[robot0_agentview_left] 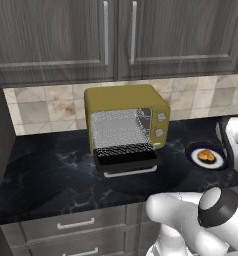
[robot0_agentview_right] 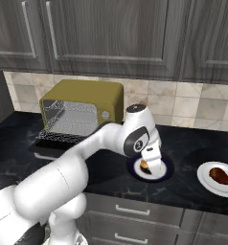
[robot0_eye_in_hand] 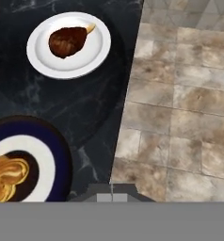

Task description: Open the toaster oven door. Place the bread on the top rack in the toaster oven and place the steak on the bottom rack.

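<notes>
The toaster oven (robot0_agentview_left: 126, 122) stands at the back of the black marble counter (robot0_agentview_left: 46, 170), against the tiled wall (robot0_agentview_left: 46, 107) and under the grey wall cabinets (robot0_agentview_left: 66, 35). The toaster oven door (robot0_agentview_left: 126, 161) hangs folded down in front of the oven, its pale handle toward the counter's front edge, so the grey mesh interior lies exposed. Two wire shelves cross that interior; the top rack (robot0_agentview_left: 120, 131) and the bottom rack (robot0_agentview_left: 122, 146) both look bare. To the left of the oven the counter runs open as far as a dark side wall.

To the right of the oven, near the front edge, a dark-rimmed plate (robot0_agentview_right: 166, 168) carries the bread (robot0_agentview_left: 206, 155), a golden-orange lump. Further right of the oven a white plate (robot0_eye_in_hand: 69, 44) holds the steak (robot0_eye_in_hand: 67, 41), well apart from the bread's plate, with bare marble between them.

The arm reaches out right of the oven, and the gripper (robot0_agentview_right: 152, 165) hangs in front of the dark-rimmed plate, above the counter's front edge. Its jaws are fully closed with nothing between them.
</notes>
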